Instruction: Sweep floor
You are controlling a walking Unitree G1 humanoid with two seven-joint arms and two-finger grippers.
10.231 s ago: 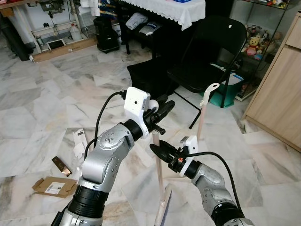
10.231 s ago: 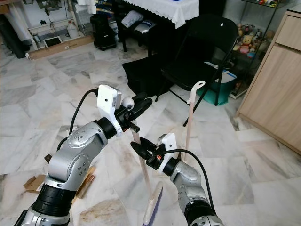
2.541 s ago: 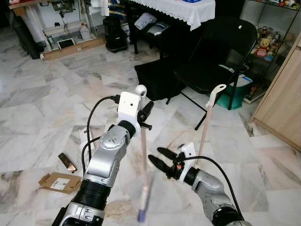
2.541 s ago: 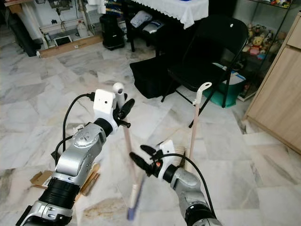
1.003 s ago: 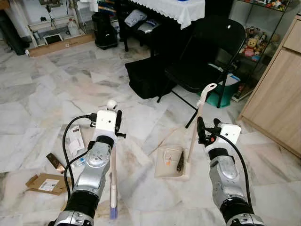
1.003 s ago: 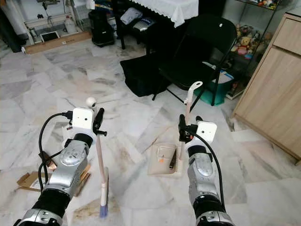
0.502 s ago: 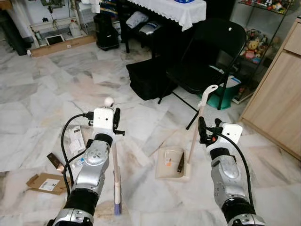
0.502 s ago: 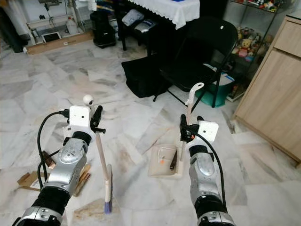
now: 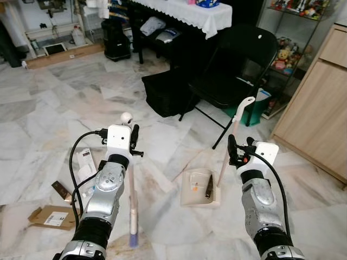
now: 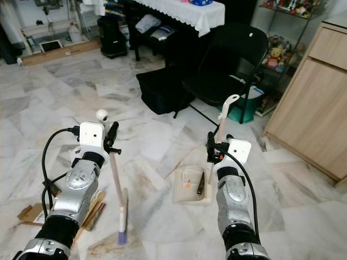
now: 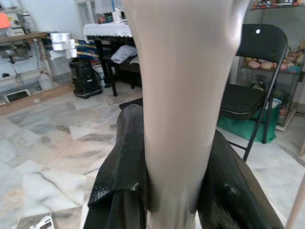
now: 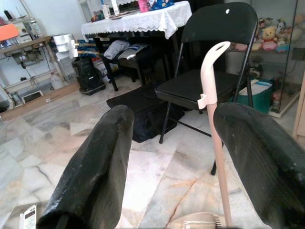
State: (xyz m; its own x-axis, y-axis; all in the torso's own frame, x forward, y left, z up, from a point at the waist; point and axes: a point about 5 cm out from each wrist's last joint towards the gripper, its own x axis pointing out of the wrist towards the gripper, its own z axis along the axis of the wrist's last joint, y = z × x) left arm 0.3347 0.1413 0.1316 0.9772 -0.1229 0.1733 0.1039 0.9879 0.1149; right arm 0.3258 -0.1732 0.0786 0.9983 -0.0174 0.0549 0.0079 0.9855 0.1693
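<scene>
Left hand (image 9: 132, 142) is clenched on the broom (image 9: 132, 200) near its top; bristles rest on the floor (image 9: 49, 108). Right hand (image 9: 234, 147) is released beside the dustpan handle (image 9: 233, 135). Expect both to be light and stiff; grip the dustpan at mid-handle.

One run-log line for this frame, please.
left gripper: shut on broom handle | right gripper: open, beside dustpan handle | dustpan: on floor, holds debris | stage: sweeping

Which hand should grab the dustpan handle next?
Right. The right hand is open and level with the dustpan handle, which stands between its fingers in the wrist view. The left hand is shut on the broom.
</scene>
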